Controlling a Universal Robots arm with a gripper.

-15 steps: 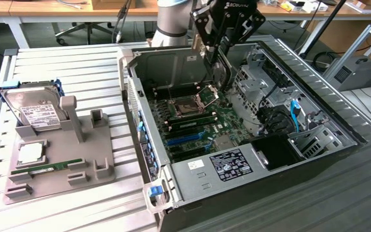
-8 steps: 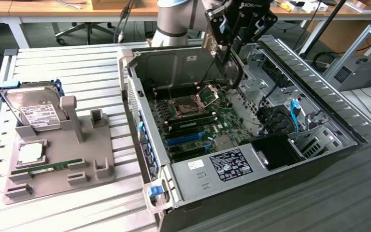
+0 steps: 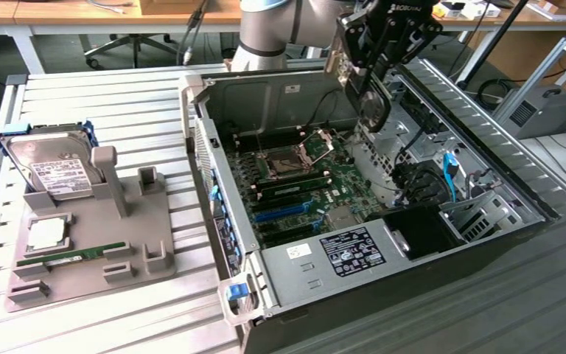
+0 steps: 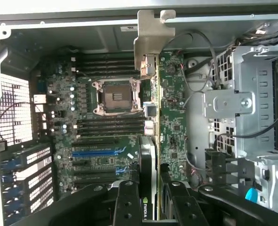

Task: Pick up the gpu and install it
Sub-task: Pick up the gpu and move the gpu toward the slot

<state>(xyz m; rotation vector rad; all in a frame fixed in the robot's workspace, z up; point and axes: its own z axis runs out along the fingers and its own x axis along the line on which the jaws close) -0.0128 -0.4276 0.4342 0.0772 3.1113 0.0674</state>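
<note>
1. gpu (image 3: 374, 110) (image 4: 169, 108): it hangs in my claw (image 3: 370, 82) (image 4: 151, 200) above the open computer case (image 3: 519, 192) (image 4: 63, 28), clear of everything inside it.
2. My claw is part closed, its fingers (image 4: 126, 207) pressed on the two faces of the card, black cooler on one side and green board on the other. I judge that this flat squeeze is what stops the thin card from swinging.
3. I hold it on edge, at right angles to the motherboard (image 3: 303, 184) (image 4: 106, 122). Held this way, I reckon, its lower edge faces the slots and not its broad side.
4. The card's silver bracket (image 4: 151, 42) points at the case's far side wall, not at the rear wall, which is where the bracket belongs.
5. From my wrist the card appears to run beside the processor socket (image 3: 285, 161) (image 4: 116, 96), nearer the blue slot than the drive cage (image 4: 252, 103). It touches neither.
6. On the exterior view's left, well apart from the case, the grey stand (image 3: 126, 251) carries the hard drive (image 3: 57, 173) and the RAM stick (image 3: 71, 254).
</note>
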